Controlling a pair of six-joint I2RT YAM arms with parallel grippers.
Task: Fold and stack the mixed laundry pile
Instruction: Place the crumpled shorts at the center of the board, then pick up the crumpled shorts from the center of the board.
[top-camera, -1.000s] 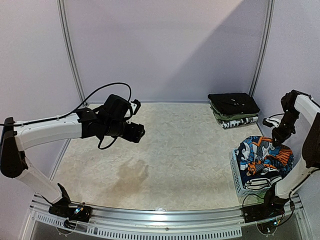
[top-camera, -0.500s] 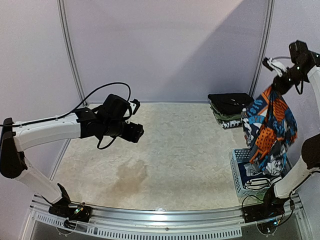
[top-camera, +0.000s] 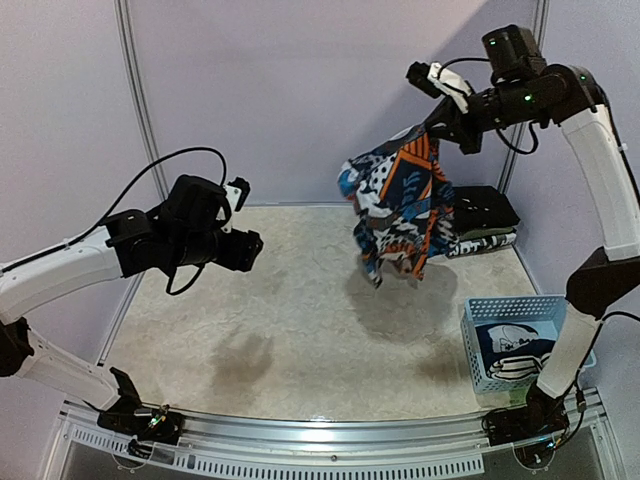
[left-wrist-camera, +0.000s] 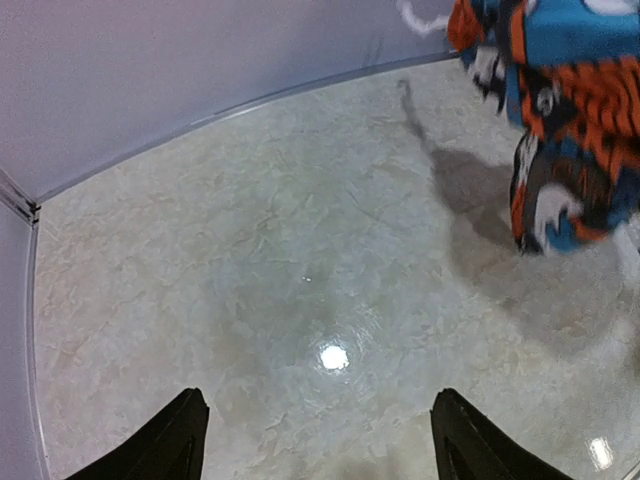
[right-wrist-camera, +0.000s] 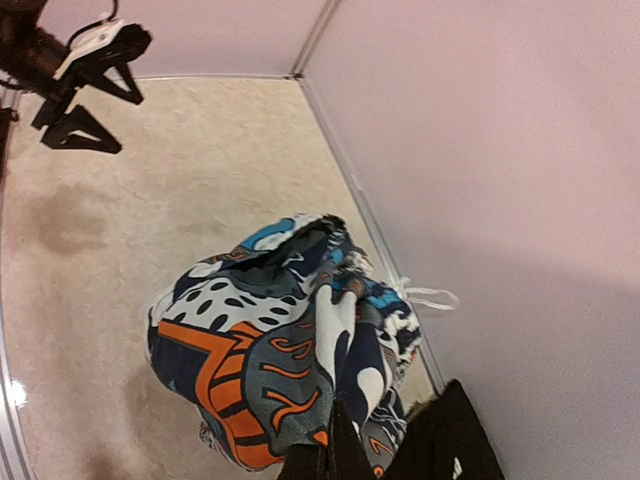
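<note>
In the lower right of the top view, nearest the arm bases, the basket (top-camera: 478, 350) sits on the table (top-camera: 300, 310). A black-and-white printed piece (top-camera: 518, 350) lies inside it.

At mid left, the left gripper (top-camera: 252, 247) hovers above the table with its jaws spread wide and nothing in them. Its wrist view shows both fingers (left-wrist-camera: 175, 440) apart at the bottom edge, with bare table between them.

Farther back, right of centre, the cartoon-print garment (top-camera: 400, 205) hangs bunched in the air, clear of the table. Its shadow falls on the surface below.

The right gripper (top-camera: 440, 120), high in the upper right, is clamped on the garment's top edge. In the right wrist view the cloth drapes down from the gripper at the bottom of the frame, and a white drawstring (right-wrist-camera: 430, 297) trails off to the right.

Behind the garment, at the table's far right corner, lies a folded stack. A black garment (top-camera: 470, 205) is on top, with olive-green cloth (top-camera: 480, 235) under it.
</note>
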